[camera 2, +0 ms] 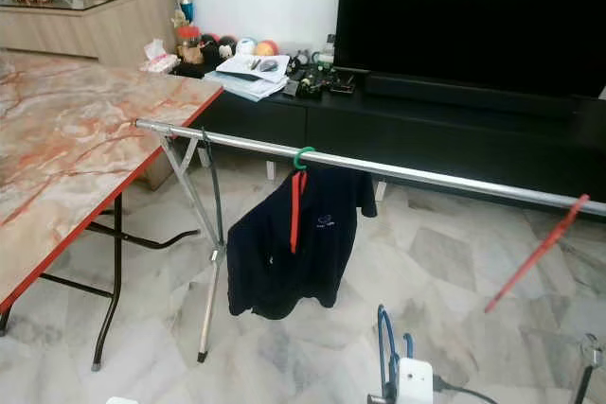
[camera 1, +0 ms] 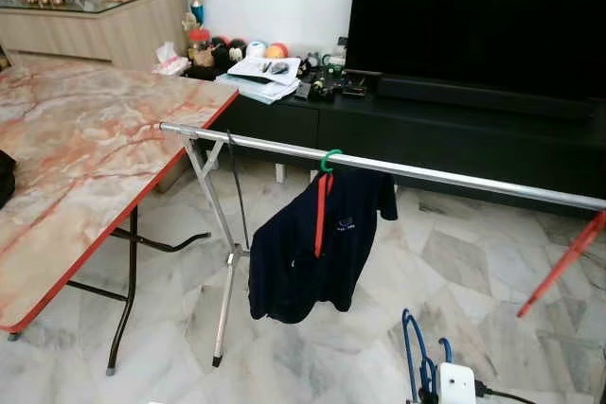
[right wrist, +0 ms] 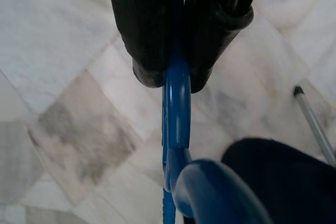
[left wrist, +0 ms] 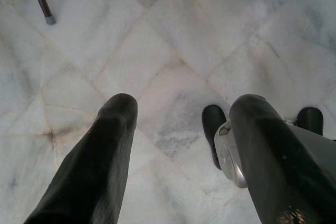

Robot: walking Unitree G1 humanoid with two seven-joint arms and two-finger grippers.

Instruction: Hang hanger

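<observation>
**Blue hanger gripped low, rail ahead**

Head views: a silver metal drying rail (camera 1: pixel 398 169) crosses white marble floor tiles (camera 1: pixel 445 262), carrying a navy polo shirt (camera 1: pixel 317 243) with an unreadable chest logo.

Left wrist: left gripper (left wrist: pixel 181 124), fingers apart.

Right wrist: right gripper (right wrist: pixel 176 80) clamped on the blue plastic hanger (right wrist: pixel 177 108).

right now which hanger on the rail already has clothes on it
Find the long silver metal rail running across in front of the black tv cabinet. Near its middle hangs the green hanger, carrying a dark navy shirt. The bare red hanger further right holds nothing.
</observation>
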